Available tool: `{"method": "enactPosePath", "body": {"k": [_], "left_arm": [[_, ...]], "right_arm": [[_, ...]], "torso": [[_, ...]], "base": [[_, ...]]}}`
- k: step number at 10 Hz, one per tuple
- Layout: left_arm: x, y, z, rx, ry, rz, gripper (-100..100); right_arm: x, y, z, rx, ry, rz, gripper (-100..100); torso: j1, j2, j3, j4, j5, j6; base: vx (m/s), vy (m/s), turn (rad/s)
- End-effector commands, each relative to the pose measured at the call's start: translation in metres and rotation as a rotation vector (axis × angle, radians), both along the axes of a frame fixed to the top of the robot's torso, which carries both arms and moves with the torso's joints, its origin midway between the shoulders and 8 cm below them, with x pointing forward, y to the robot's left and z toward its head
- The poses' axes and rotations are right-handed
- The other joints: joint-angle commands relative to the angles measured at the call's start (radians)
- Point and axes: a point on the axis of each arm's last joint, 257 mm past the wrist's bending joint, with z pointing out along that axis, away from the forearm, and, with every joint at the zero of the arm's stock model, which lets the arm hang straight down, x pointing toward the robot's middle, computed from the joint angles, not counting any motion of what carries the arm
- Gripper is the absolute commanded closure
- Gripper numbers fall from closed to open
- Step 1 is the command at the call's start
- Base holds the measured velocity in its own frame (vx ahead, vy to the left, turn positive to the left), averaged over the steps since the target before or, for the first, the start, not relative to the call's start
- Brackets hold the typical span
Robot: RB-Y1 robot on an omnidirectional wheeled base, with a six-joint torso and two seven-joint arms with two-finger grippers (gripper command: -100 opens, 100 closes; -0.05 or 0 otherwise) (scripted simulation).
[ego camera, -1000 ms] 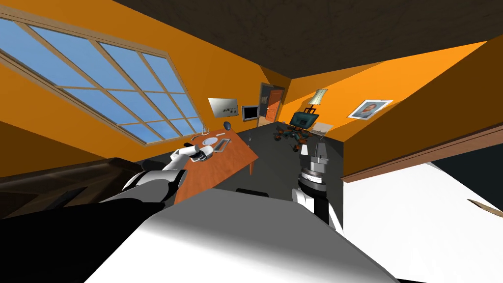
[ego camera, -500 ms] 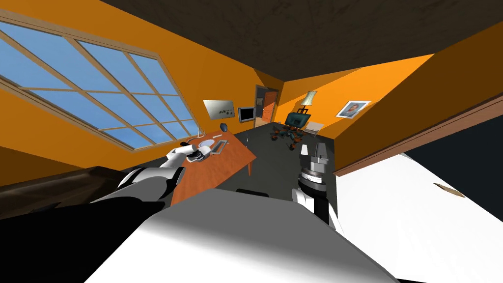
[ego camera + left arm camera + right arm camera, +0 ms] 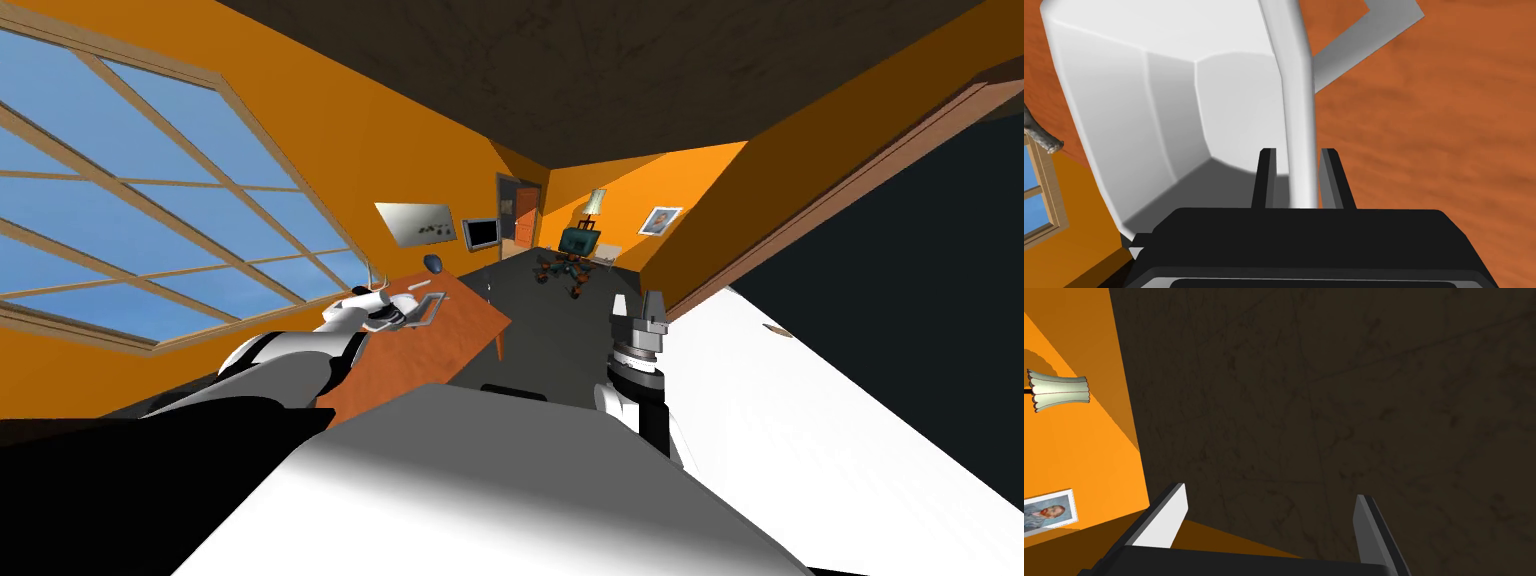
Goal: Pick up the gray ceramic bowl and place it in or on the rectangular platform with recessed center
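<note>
The left gripper (image 3: 1298,152) is clamped on the bowl (image 3: 1174,100). Its two fingers pinch one thin side wall, which runs straight out from between them, away from the gripper's body. The bowl's white hollow lies to one side of that wall, its opening turned toward the gripper. Just past the wall, the grey tray (image 3: 1369,35) lies on the orange-brown table (image 3: 1434,130). Whether the bowl touches the table I cannot tell. The right gripper (image 3: 1271,500) points upward, well apart from the table, with its fingers spread wide.
</note>
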Motion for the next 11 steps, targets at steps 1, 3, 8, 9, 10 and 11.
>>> {"method": "enactPosePath", "body": {"k": [1,3,8,9,10,11], "left_arm": [[-0.005,0.011,0.007,0.012,0.001,0.028,100],[-0.009,0.017,0.01,0.02,0.003,0.044,100],[-0.025,0.041,0.02,0.058,0.015,0.094,100],[-0.024,0.038,0.019,0.053,0.014,0.089,100],[-0.024,0.038,0.019,0.053,0.013,0.09,-100],[-0.024,0.038,0.019,0.053,0.013,0.09,-100]], "right_arm": [[0.0,0.0,0.0,0.0,0.0,0.0,0],[0.0,0.0,0.0,0.0,0.0,0.0,0],[0.0,0.0,0.0,0.0,0.0,0.0,0],[0.0,0.0,0.0,0.0,0.0,0.0,0],[0.0,0.0,0.0,0.0,0.0,0.0,0],[0.0,0.0,0.0,0.0,0.0,0.0,0]], "torso": [[0.0,0.0,0.0,0.0,0.0,0.0],[-0.002,0.0,0.0,0.001,-0.001,0.0],[-0.007,0.004,0.003,0.002,-0.005,-0.001],[-0.008,0.005,0.004,0.003,-0.006,-0.001],[-0.009,0.006,0.005,0.003,-0.006,-0.002],[-0.01,0.008,0.005,0.003,-0.007,-0.002]], "base": [[0.038,0.043,-0.321],[0.038,0.039,-0.178],[0.034,0.023,-0.187],[0.011,0.007,-0.035],[0.0,0.0,0.0],[0.0,0.0,0.0]]}}
